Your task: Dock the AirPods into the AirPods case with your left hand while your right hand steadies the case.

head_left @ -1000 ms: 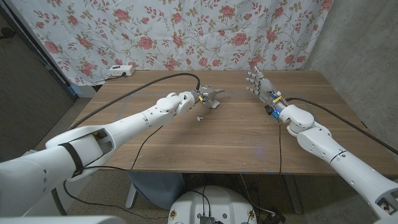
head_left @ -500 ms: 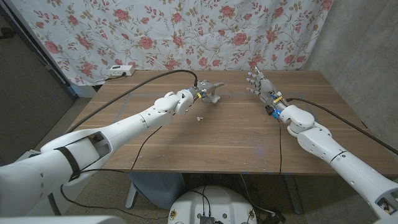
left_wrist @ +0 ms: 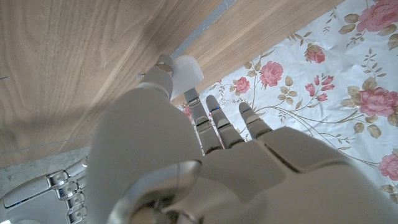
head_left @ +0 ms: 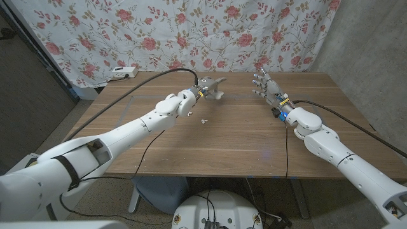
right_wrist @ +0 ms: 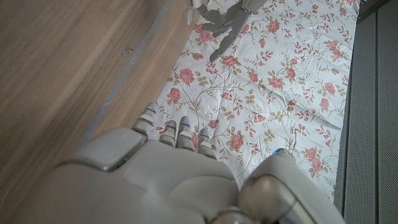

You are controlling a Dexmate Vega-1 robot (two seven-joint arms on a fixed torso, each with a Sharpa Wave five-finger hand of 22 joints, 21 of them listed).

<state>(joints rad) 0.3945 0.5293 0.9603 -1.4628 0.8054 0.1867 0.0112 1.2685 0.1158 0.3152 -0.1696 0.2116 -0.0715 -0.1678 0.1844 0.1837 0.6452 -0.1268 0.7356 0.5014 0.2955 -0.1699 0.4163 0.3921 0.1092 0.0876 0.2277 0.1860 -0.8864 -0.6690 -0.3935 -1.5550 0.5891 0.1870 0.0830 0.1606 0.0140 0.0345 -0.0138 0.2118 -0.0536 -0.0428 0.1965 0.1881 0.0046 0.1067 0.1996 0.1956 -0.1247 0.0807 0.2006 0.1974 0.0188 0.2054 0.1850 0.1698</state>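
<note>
AirPods case, a small white rounded plastic shell [left_wrist: 186, 70], seems to be the thing pinched between the thumb and a fingertip of the left hand [head_left: 210, 86]. The left wrist view shows it at the fingertips over the far edge of the brown wooden table [head_left: 241, 140], though too little of it shows to say whether its lid is up. The hand is lifted clear of the tabletop near the far edge, in front of the hanging floral cloth [head_left: 191, 32], so the case is in the air and not where the other hand could brace it. Two tiny white pieces, most likely the AirPods [head_left: 203, 119], lie on the wood just in front of and below the left hand, apart from it; they are too small to make out further. The right hand [head_left: 266, 86] stands upright well to the side with its fingers spread and nothing in them, palm turned toward the middle, which reads as waiting to receive or brace the case. By that layout the left hand holds and the right waits. The case probably has to be set down or passed across to the right hand, so the left is free to pick up the earbuds. The risk is the slick little shell slipping from such a light pinch.
</note>
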